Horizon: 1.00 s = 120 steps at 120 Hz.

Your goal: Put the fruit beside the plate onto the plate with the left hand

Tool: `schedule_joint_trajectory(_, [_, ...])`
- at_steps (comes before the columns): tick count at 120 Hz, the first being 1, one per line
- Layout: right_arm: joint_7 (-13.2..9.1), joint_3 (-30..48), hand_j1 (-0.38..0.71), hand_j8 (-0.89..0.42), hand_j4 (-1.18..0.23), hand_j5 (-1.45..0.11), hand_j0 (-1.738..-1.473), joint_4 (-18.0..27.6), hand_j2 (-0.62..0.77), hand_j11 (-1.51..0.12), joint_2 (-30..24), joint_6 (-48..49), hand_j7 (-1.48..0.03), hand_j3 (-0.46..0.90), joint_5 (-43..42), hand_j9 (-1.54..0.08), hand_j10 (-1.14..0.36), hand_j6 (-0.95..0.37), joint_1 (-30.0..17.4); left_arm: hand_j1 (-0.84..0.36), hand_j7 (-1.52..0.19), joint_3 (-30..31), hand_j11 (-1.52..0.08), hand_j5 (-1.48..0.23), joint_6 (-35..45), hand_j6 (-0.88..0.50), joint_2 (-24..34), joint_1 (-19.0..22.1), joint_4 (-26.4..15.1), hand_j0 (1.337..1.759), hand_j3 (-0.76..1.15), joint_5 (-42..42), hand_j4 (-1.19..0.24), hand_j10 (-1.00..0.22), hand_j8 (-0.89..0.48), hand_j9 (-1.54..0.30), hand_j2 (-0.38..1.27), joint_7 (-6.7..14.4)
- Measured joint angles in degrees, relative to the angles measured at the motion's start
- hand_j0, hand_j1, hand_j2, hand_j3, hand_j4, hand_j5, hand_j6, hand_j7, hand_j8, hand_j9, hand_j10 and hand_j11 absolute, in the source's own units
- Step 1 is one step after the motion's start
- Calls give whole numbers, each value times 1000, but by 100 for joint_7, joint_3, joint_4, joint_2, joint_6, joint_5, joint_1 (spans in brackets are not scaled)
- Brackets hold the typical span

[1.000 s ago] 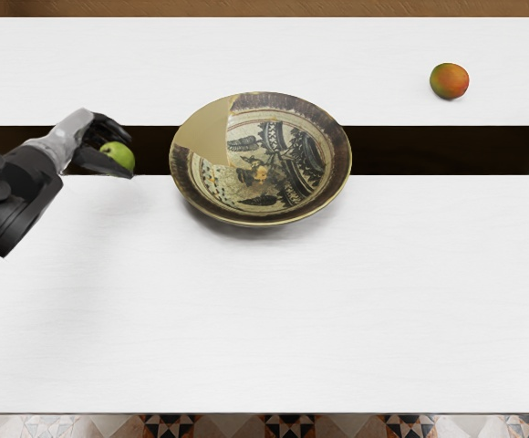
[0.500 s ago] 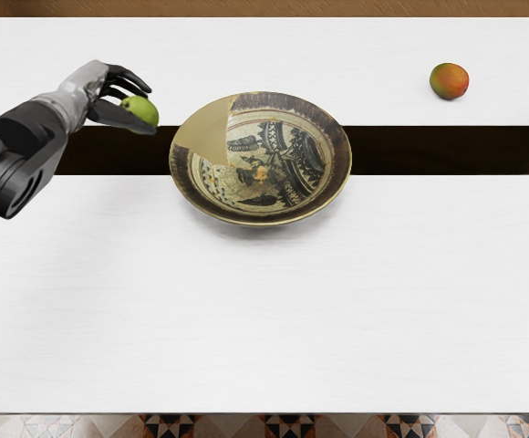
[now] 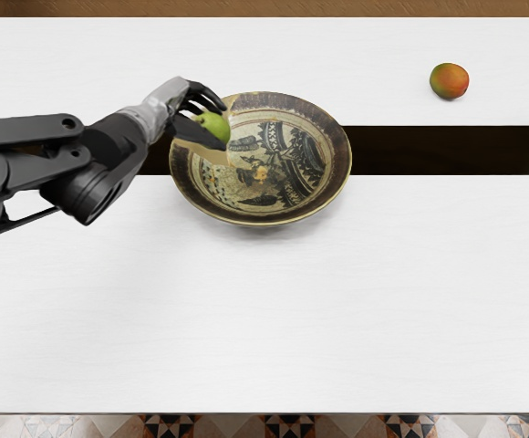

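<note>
Since half a second earlier, my left arm had swung rightward, carrying the green fruit (image 3: 213,126) from well left of the plate (image 3: 334,173) to just over its left rim. My left fingers (image 3: 206,94) were curled snugly around the fruit, closed on it with nothing yet let go. The fruit seemed to hang above the plate's inner slope rather than rest on it, though I could not tell for sure.

Letting go this close to the rim looked risky to me: a round fruit could clip the edge and roll out onto the bench (image 3: 264,301) — or drop into the dark gap (image 3: 429,151). My knuckles might also nudge the plate.

The bench was white, in two slabs parted by that gap, which the plate bridged. A red-orange fruit (image 3: 449,80) lay well apart at the back right, and patterned floor tiles (image 3: 283,426) showed below the near edge.
</note>
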Motion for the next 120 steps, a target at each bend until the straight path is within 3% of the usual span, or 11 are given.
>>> schedule_joint_trajectory(33, [0, 0, -329, -17, -17, -22, -1658, 0, -3, -22, 0, 0, -22, 0, 1, -22, -17, -17, 1, -308, -860, 46, -903, -926, 1, -472, -535, 180, 362, 1654, 0, 11, -652, -600, -428, -880, 357, -2])
schedule_joint_trajectory(92, [0, 0, -329, -16, -17, -22, -1658, -1, -3, -22, 0, 0, -22, 0, 1, -22, -16, -16, 0, -300, -832, 100, -879, -892, 5, -490, -682, 446, 610, 1655, 0, -27, -642, -613, -449, -855, 350, -9])
schedule_joint_trajectory(106, [0, 0, -329, -16, -17, -22, -1658, 0, -3, -22, 0, 0, -22, 0, 2, -22, -16, -16, 0, -293, -808, 165, -841, -855, 3, -514, -783, 455, 651, 1656, 0, -48, -622, -606, -457, -827, 361, -4])
schedule_joint_trajectory(120, [0, 0, -329, -16, -17, -22, -1658, -1, -3, -22, 0, 0, -22, 0, 2, -22, -16, -16, 0, -234, -700, 203, -719, -728, 8, -483, -787, 446, 680, 1657, 0, -50, -539, -530, -445, -711, 249, -3])
